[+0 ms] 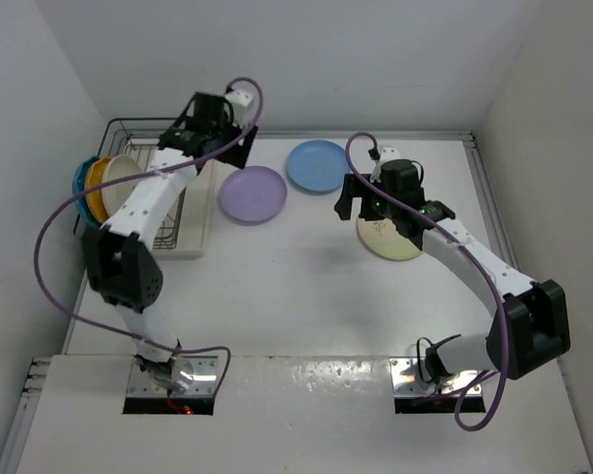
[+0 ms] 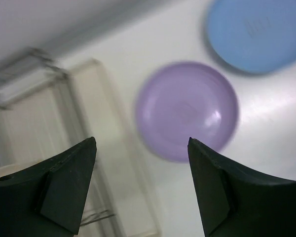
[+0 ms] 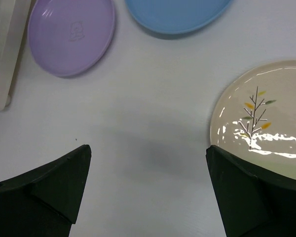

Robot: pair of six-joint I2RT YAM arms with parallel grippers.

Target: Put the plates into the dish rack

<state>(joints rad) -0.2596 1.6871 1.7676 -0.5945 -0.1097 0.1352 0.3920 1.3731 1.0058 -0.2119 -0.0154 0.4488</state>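
My left gripper (image 1: 239, 146) hangs with its two dark fingers spread apart and nothing between them. In its wrist view the gap frames the near edge of the plain round lilac plate (image 2: 187, 111). My right gripper (image 1: 353, 196) is also spread wide and holds nothing. Its right finger (image 3: 256, 197) sits over the near rim of the round cream plate with the sprig pattern (image 3: 266, 118).

Three plates lie flat on the white table (image 1: 296, 286). The lilac plate (image 1: 253, 194) is just right of the tray, and the plain round blue plate (image 1: 317, 166) is just behind it to the right, close but apart from it. The sprig plate (image 1: 385, 242) is to the right, partly under my right forearm.

Three more plates stand on edge, packed together at the left end of the dark grey wire dish rack (image 1: 128, 123). The teal plate (image 1: 79, 183) is outermost, then the orange plate (image 1: 94, 195), then a plain cream plate (image 1: 125, 176) on the inside. My left arm crosses over the rack and hides most of its prongs, so I cannot tell which slots the plates sit in.

The rack rests on a flat cream tray (image 1: 193, 237) along the left wall. The tray's edge shows blurred in the left wrist view (image 2: 106, 148) and at the left margin of the right wrist view (image 3: 2, 49).
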